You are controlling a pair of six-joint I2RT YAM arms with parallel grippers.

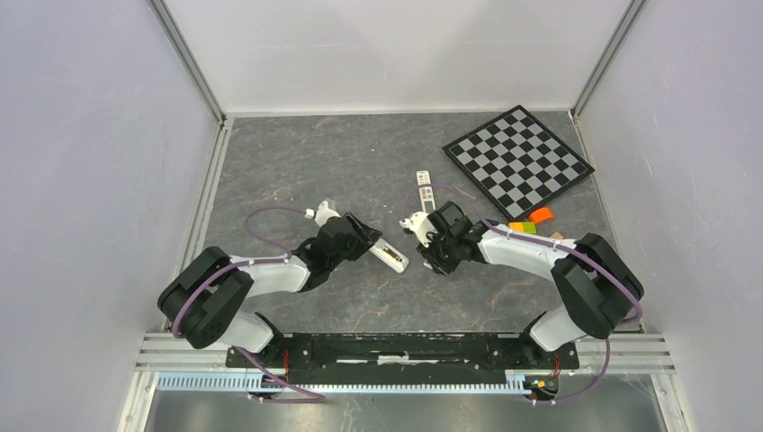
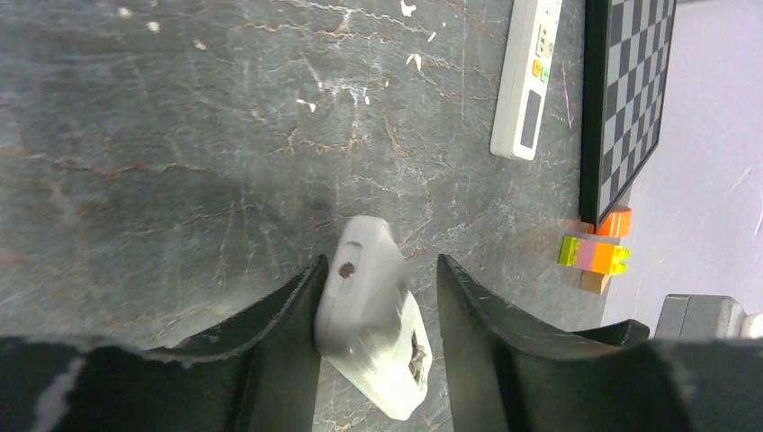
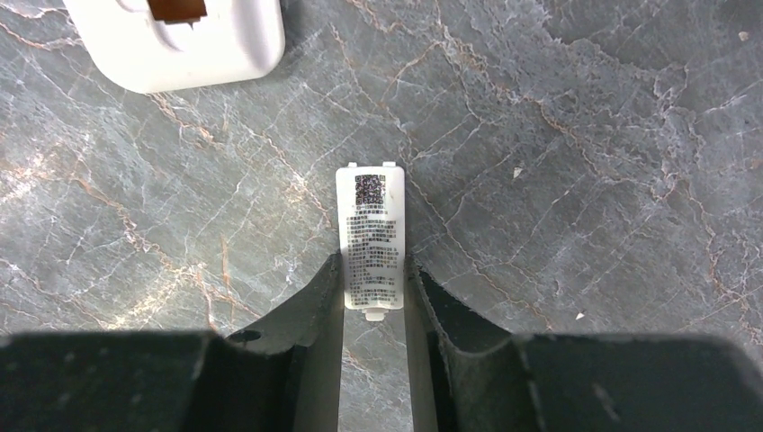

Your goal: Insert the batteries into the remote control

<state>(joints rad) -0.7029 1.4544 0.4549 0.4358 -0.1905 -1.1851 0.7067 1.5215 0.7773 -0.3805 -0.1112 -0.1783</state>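
Note:
A white remote (image 1: 390,256) lies open side up between the fingers of my left gripper (image 1: 373,241). In the left wrist view the remote (image 2: 373,324) leans on the left finger, with a gap to the right finger; that gripper (image 2: 378,263) is open. A dark, brassy strip, likely the batteries (image 1: 394,256), shows in the compartment. My right gripper (image 3: 373,270) is shut on the small white cover piece (image 3: 370,238), label up, just above the table. The remote's end (image 3: 180,40) lies ahead of it to the left.
A second white remote (image 1: 423,190) lies behind the grippers and also shows in the left wrist view (image 2: 526,81). A chessboard (image 1: 517,158) sits at the back right. Coloured toy bricks (image 1: 533,220) lie by the right arm.

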